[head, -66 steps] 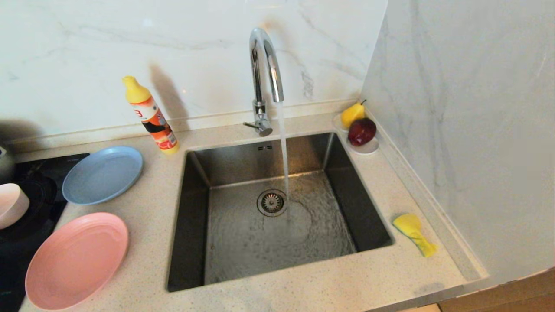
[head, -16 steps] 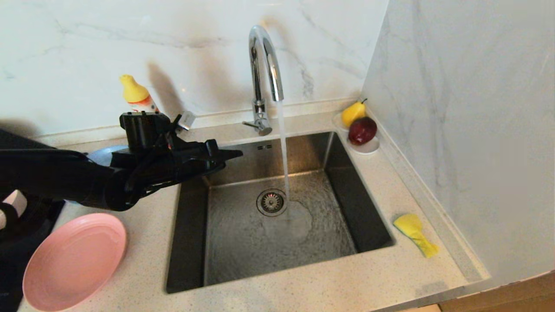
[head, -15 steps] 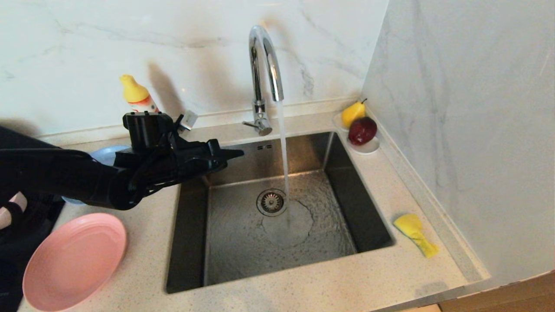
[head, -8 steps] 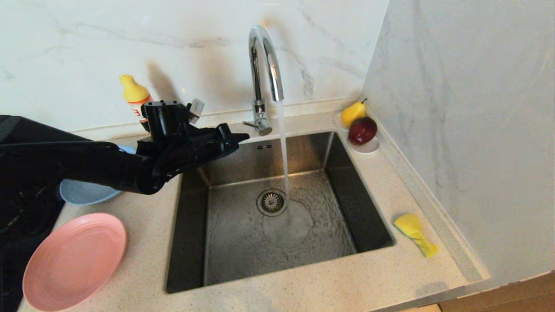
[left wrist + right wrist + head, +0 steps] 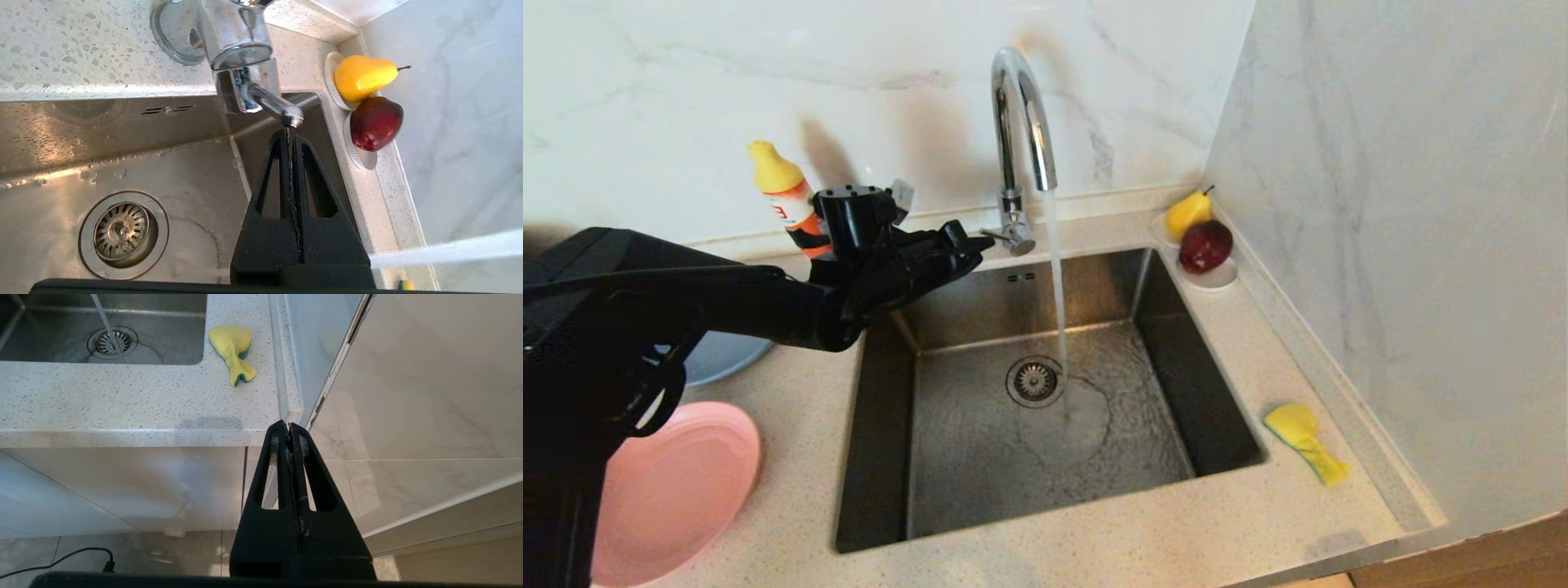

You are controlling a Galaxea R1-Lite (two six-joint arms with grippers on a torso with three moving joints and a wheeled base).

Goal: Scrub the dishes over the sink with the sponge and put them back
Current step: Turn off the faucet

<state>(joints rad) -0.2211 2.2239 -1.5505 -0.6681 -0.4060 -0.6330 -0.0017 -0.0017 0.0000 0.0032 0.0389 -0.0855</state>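
Left gripper (image 5: 289, 134) pinched tight, empty, tip right at faucet lever (image 5: 273, 105); looks like it's going to nudge it. Push slow, stay square so tip doesn't slip off. Sponge (image 5: 1303, 441) sits on counter right of sink (image 5: 882, 425). Right gripper (image 5: 289, 430) clamped together, parked above counter height, just past the front edge.

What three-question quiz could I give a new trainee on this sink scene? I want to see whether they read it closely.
1. True or false: the sponge lies inside the sink.
2. What is the left tool closest to? A) faucet handle B) pink plate C) pear
3. Fill in: water runs from the faucet and lands beside the ____.

Key: 1. False; it lies on the counter to the sink's right. 2. A; the tool is shut, with its tip at the handle's end. 3. drain.
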